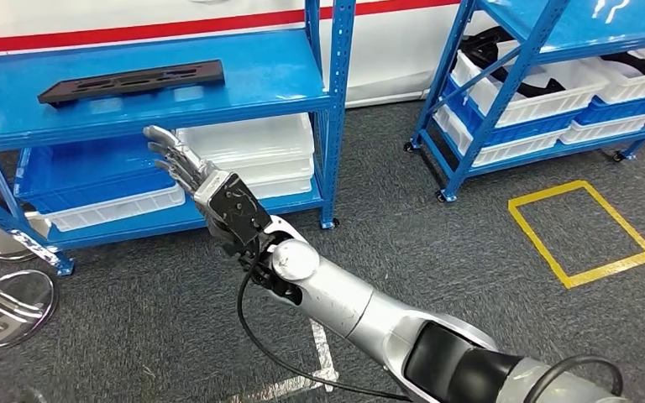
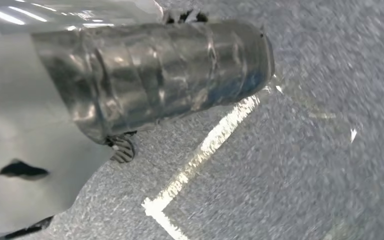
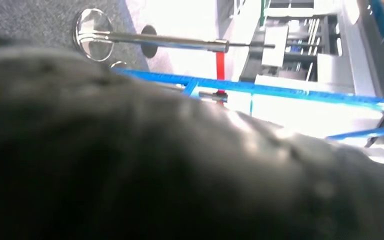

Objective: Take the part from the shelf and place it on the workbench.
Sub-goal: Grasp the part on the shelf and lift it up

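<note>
The part [image 1: 130,81] is a long flat black piece with slots, lying on the top blue board of the left shelf [image 1: 285,80], near its front edge. My right arm reaches up from the lower right. My right hand [image 1: 186,172] has its fingers stretched out and apart, holding nothing, just below and in front of that board's front edge, below the right half of the part and not touching it. A dark blur of my right hand [image 3: 130,165] covers most of the right wrist view. The grey ribbed cover of my left hand [image 2: 155,75] hangs over the floor, its fingers hidden.
White bins [image 1: 252,155] and a blue bin [image 1: 84,172] sit on the lower board under my hand. A second blue shelf [image 1: 554,75] with white bins stands to the right. Chrome stanchion bases [image 1: 8,306] are at the left. A yellow taped square [image 1: 584,231] marks the grey carpet.
</note>
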You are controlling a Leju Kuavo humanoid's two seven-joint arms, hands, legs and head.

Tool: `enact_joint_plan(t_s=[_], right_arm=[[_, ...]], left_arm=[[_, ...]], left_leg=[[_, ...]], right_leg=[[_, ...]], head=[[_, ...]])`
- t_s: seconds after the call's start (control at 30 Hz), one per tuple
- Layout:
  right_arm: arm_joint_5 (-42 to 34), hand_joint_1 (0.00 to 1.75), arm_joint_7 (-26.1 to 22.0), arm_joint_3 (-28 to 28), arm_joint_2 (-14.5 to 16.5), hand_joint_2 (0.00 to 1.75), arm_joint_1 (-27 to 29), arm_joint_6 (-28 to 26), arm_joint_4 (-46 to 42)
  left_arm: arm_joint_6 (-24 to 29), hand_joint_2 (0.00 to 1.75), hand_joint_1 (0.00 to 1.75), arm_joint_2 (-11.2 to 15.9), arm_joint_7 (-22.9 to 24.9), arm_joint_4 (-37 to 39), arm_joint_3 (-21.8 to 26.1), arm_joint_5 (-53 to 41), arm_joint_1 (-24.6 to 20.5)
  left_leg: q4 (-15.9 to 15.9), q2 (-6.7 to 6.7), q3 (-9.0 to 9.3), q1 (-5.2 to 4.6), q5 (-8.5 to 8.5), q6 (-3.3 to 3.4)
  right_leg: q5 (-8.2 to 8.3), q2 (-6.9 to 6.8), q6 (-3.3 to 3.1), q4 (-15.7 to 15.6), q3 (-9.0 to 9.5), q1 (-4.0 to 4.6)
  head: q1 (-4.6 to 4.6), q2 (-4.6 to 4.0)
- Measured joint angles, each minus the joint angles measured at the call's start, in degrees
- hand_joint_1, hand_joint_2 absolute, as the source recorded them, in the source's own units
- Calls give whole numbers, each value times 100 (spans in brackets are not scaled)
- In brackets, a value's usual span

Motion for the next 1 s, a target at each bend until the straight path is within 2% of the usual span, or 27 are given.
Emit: enact_joint_plan(t_s=[0.07, 0.1, 0.13, 0.17, 0.23, 0.27, 0.3, 0.33, 0.37, 0.43, 0.5, 0.53, 0.6, 0.67, 0.73, 0.77, 0.8, 0.83, 0.87, 0.93, 0.97, 1.0], right_arm=[[18, 0, -4, 16, 2, 0, -6, -8, 1], [25, 0, -3, 28, 3, 0, -8, -8, 1], [31, 0, -4, 41, 6, 0, -14, -5, 1], [35, 0, -4, 55, 9, 0, -24, -2, 1], [38, 0, -5, 80, 12, 0, -38, -1, 8], [38, 0, -4, 91, 11, 0, -42, -1, 18], [40, 0, -4, 101, 11, 0, -42, -1, 31], [41, 0, -4, 110, 10, 0, -41, -1, 46], [44, 0, -3, 119, 10, 0, -42, -1, 58], [50, 0, -4, 129, 10, 0, -49, -1, 71], [54, 0, -4, 133, 10, 0, -62, -1, 74], [54, 0, -4, 136, 10, 0, -67, -1, 75], [54, 0, -4, 144, 12, 0, -72, -4, 80], [53, 0, -7, 153, 14, 0, -86, -8, 85], [43, 0, -17, 158, 13, 0, -103, -5, 99], [30, 0, -26, 159, 13, 0, -103, 4, 112], [7, 0, -37, 160, 12, 0, -95, 23, 130], [-24, 0, -54, 162, 14, 0, -86, 54, 149], [-53, 0, -79, 163, 21, 0, -81, 94, 170], [-100, 0, -145, 167, 60, 0, -97, 187, 222], [-114, 0, -178, 169, 95, 0, -116, 232, 254], [-123, 0, -203, 172, 129, 0, -136, 267, 285]], left_arm=[[4, 0, 0, 2, 8, 3, -2, 1, 0], [9, 0, 0, 8, 9, 5, -3, 0, 6], [13, 0, 0, 10, 11, 7, -4, -1, 9], [16, 0, 0, 12, 14, 9, -5, -2, 5], [17, 0, 0, 9, 31, 12, -10, -6, -6], [16, 0, 0, 10, 44, 15, -13, -9, -10], [15, 0, 0, 13, 61, 21, -18, -12, -9], [13, 0, 0, 17, 79, 30, -23, -15, -7], [10, 0, 0, 21, 95, 37, -27, -17, -5], [3, 0, 0, 24, 112, 45, -34, -21, -13], [-2, 0, 0, 23, 110, 46, -44, -13, -27], [-3, 0, 0, 25, 107, 46, -49, -5, -24], [-3, 0, 0, 38, 99, 48, -56, 12, 1], [-4, 0, 0, 52, 92, 50, -68, 21, 17], [-4, 0, 0, 59, 81, 51, -80, 31, 16], [-3, 0, 0, 62, 71, 51, -82, 42, 21], [-6, 0, 0, 63, 55, 51, -83, 63, 33], [-10, 0, 0, 64, 34, 51, -83, 91, 54], [-21, 0, 0, 68, 5, 51, -83, 125, 81], [-49, 0, 0, 77, -55, 51, -83, 195, 133], [-69, 0, 0, 89, -80, 52, -83, 223, 153], [-90, 0, 0, 99, -97, 52, -83, 249, 171]], left_leg=[[-19, -97, -30, 16, 27, -62], [-13, -82, -41, 24, 19, -94], [42, -11, -71, 17, -22, -127], [195, 97, -144, 13, -115, -157], [827, 303, -455, 17, -409, -205], [1161, 338, -633, 27, -521, -223], [1373, 354, -756, 36, -549, -239], [1375, 369, -777, 44, -470, -254], [1175, 398, -694, 51, -307, -266], [499, 557, -366, 27, 9, -282], [104, 674, -173, -15, 94, -223], [85, 662, -162, -41, 65, -177], [72, 549, -171, -30, 69, -83], [55, 457, -156, -15, 75, -10], [48, 381, -148, -16, 74, 40], [48, 338, -146, -27, 70, 60], [49, 298, -141, -41, 63, 76], [50, 257, -131, -58, 53, 90], [51, 220, -115, -73, 41, 101], [49, 169, -73, -99, 8, 111], [49, 155, -61, -112, -6, 107], [44, 148, -55, -116, -17, 95]], right_leg=[[-14, -52, -20, -55, 37, 6], [-6, -107, -40, -83, 59, 1], [0, -162, -59, -115, 90, -14], [5, -220, -83, -148, 121, -32], [-7, -335, -116, -171, 159, -35], [-19, -394, -132, -167, 166, -35], [-31, -452, -137, -161, 170, -37], [-47, -506, -133, -151, 176, -43], [-72, -559, -118, -132, 181, -55], [-141, -661, -57, -71, 193, -64], [-194, -744, 5, -22, 200, -30], [-204, -788, 25, -24, 208, -6], [-240, -866, 66, -27, 233, -7], [-406, -721, 108, 177, 149, -29], [-710, -478, 112, 812, -168, -25], [-835, -417, 104, 1188, -375, -16], [-881, -384, 89, 1462, -546, -3], [-817, -366, 64, 1546, -636, 12], [-647, -355, 25, 1406, -618, 31], [-207, -316, -98, 711, -359, 83], [-71, -296, -154, 368, -208, 104], [-11, -279, -191, 137, -97, 120]], head=[[-1, 0], [-1, 0], [-7, 0], [-14, 0], [-27, 0], [-27, 0], [-28, 0], [-27, 0], [-28, 0], [-36, 0], [-44, 0], [-46, 0], [-37, 0], [-35, 0], [-31, 0], [-31, 0], [-31, 0], [-31, 0], [-31, 0], [-32, 0], [-34, 0], [-33, 0]])
